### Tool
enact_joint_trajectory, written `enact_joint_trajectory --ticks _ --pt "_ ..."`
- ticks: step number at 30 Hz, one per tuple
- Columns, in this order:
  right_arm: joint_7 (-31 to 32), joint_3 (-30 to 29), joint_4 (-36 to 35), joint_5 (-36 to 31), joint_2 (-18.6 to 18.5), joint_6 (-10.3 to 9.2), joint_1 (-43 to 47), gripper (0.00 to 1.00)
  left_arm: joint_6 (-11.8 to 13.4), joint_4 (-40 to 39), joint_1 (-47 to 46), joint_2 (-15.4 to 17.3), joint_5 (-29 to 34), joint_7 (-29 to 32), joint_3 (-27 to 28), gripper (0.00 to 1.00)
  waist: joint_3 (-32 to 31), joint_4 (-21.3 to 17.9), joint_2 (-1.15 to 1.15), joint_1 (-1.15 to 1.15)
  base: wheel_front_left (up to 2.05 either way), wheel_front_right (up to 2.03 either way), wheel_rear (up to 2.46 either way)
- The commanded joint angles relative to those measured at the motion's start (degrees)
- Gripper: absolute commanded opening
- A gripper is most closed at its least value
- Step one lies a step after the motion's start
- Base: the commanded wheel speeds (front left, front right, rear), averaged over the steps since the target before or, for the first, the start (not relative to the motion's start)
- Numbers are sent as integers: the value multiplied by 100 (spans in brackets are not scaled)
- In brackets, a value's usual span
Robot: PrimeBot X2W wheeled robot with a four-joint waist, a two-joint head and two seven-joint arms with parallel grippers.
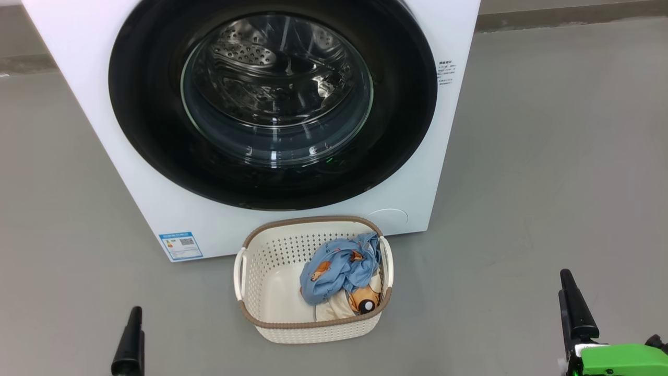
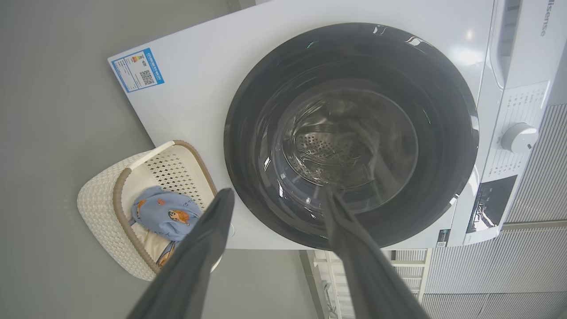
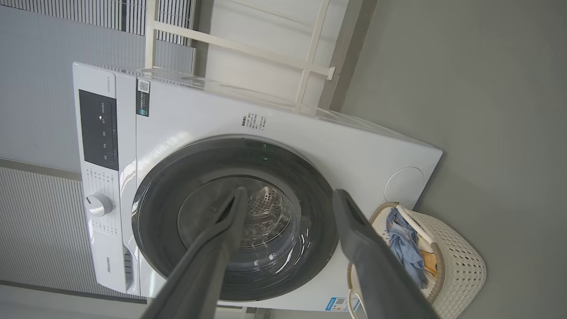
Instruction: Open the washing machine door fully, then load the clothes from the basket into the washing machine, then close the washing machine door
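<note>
About to open the shut washing machine door (image 1: 271, 104), left claw (image 2: 277, 191) and right claw (image 3: 289, 191) released, empty before it; must hook its edge.

Head view looks down; 2 wrist views, rolled sideways, share washing machine door (image 2: 350, 133), basket (image 3: 463, 266).

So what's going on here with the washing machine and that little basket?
A two-armed robot faces the washing machine, whose round black door is shut. The clothes, one blue and one cream, lie in the basket on the floor just in front of it. Both sets of jaws stand open and empty, touching nothing, so the job hasn't begun.
</note>
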Motion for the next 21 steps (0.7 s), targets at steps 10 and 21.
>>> enact_joint_trajectory --ticks 10,21 --pt "-228 159 -505 -914 -60 4 -338 100 -9 -463 -277 123 701 -235 256 100 -33 18 0 -1 0 0 0" --pt "-413 219 -735 -1919 -68 5 -395 100 216 -1001 -251 139 1912 -423 125 100 -61 31 0 -1 0 0 0"
